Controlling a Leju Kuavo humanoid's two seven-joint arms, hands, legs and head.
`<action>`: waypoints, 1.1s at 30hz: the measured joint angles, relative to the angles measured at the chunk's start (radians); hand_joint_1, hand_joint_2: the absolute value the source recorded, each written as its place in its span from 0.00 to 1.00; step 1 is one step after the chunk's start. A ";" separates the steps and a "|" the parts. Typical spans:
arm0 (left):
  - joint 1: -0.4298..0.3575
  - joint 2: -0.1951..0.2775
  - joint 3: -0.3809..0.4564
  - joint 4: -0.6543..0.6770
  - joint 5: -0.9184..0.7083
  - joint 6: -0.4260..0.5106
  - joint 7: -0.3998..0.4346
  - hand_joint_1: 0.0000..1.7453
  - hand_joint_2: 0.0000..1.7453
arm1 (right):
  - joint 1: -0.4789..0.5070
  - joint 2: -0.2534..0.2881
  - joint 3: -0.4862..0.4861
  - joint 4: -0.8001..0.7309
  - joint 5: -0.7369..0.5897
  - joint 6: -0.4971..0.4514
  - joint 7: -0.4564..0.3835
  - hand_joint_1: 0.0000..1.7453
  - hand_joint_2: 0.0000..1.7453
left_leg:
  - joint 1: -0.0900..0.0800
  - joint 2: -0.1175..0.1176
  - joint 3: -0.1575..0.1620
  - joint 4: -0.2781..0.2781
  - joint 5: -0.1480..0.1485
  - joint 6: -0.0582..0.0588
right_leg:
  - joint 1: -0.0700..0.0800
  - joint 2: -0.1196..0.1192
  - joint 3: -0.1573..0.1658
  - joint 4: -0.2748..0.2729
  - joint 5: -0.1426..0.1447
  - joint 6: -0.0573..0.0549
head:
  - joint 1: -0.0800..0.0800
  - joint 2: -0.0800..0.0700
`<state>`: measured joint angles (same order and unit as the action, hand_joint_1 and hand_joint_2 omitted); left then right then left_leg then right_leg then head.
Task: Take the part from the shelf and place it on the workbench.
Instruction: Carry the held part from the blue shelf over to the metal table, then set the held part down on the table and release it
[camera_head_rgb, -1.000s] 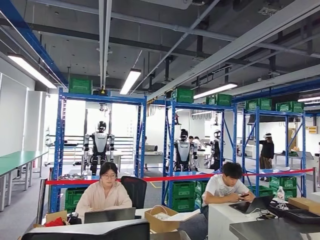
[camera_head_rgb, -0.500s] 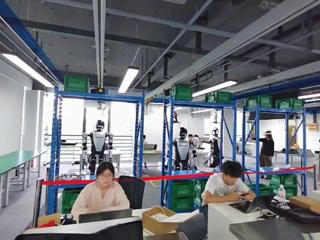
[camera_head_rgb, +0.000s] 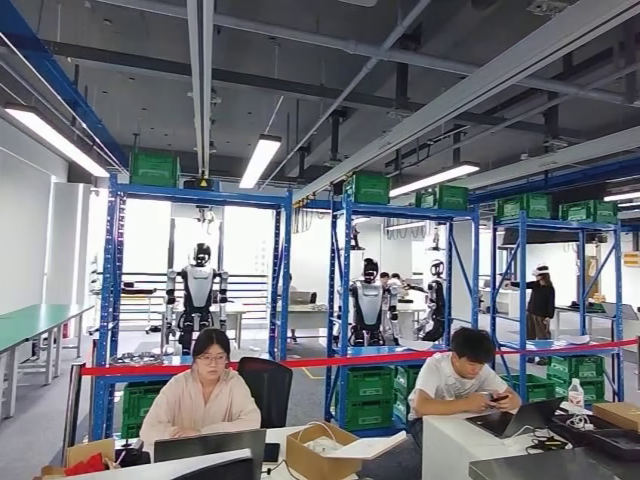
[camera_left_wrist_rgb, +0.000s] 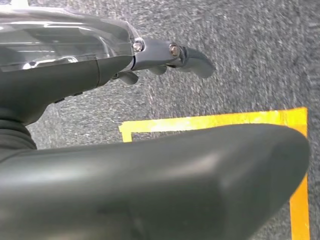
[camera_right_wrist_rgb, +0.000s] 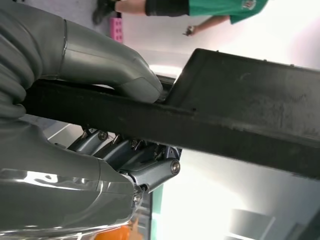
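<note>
A green table (camera_head_rgb: 34, 322) is seen at nine o'clock in the head view, along the left wall. Just right of it a blue shelf (camera_head_rgb: 113, 300) is stood, with a green crate (camera_head_rgb: 155, 168) on its top level and a grey-and-black humanoid robot (camera_head_rgb: 198, 295) visible through its frame. At about seven o'clock a person in a pale pink top (camera_head_rgb: 202, 395) is seated behind a laptop (camera_head_rgb: 209, 445), with a cardboard box (camera_head_rgb: 321, 455) beside it toward six o'clock. A red tape (camera_head_rgb: 340, 358) is stretched across the shelves at mid-height. At about four o'clock a person in a white shirt (camera_head_rgb: 460, 380) is seated at a white desk (camera_head_rgb: 453, 450) over a second laptop (camera_head_rgb: 513, 418). At three o'clock a standing person in dark clothes (camera_head_rgb: 540, 305) is seen between the shelf posts. In the left wrist view the left hand (camera_left_wrist_rgb: 166, 60) is held over grey carpet (camera_left_wrist_rgb: 245, 55) marked with yellow tape (camera_left_wrist_rgb: 211, 121); its fingers are stretched out with nothing between them. In the right wrist view the black part (camera_right_wrist_rgb: 211, 117), a long flat-edged piece, is gripped by the right hand (camera_right_wrist_rgb: 124, 120), the thumb (camera_right_wrist_rgb: 113, 65) pressed on one side and the fingers (camera_right_wrist_rgb: 147, 162) curled against the other.
</note>
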<state>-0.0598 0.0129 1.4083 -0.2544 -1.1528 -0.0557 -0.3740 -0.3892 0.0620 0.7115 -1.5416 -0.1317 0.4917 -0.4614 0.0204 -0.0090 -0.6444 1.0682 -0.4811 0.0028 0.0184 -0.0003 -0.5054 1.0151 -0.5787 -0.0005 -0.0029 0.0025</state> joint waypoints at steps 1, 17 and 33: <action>0.001 0.000 0.000 0.000 0.000 0.000 -0.001 0.00 1.00 | -0.005 0.000 0.002 0.000 0.004 -0.002 0.000 1.00 1.00 | 0.002 -0.004 0.005 -0.002 -0.004 0.005 | -0.001 -0.002 -0.002 0.012 -0.009 0.006 | 0.000 0.000; -0.002 0.002 0.000 0.000 -0.004 -0.001 -0.002 0.00 1.00 | -0.024 -0.004 0.025 0.013 -0.002 -0.002 -0.002 1.00 1.00 | 0.012 -0.020 0.083 -0.008 -0.084 -0.019 | -0.007 0.008 -0.107 0.005 0.101 -0.019 | -0.002 0.001; -0.004 0.002 0.000 0.000 -0.004 -0.006 -0.006 0.00 1.00 | -0.044 0.001 0.040 0.023 -0.019 0.009 -0.002 1.00 1.00 | 0.005 0.004 0.014 -0.006 -0.011 0.010 | -0.006 -0.003 -0.042 0.069 -0.019 0.018 | -0.002 0.000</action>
<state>-0.0635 0.0145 1.4080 -0.2543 -1.1566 -0.0612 -0.3800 -0.4327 0.0626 0.7515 -1.5190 -0.1509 0.5007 -0.4629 0.0252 -0.0046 -0.6302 1.0623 -0.4922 0.0129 0.0120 -0.0037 -0.5473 1.0838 -0.5982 0.0174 -0.0051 0.0024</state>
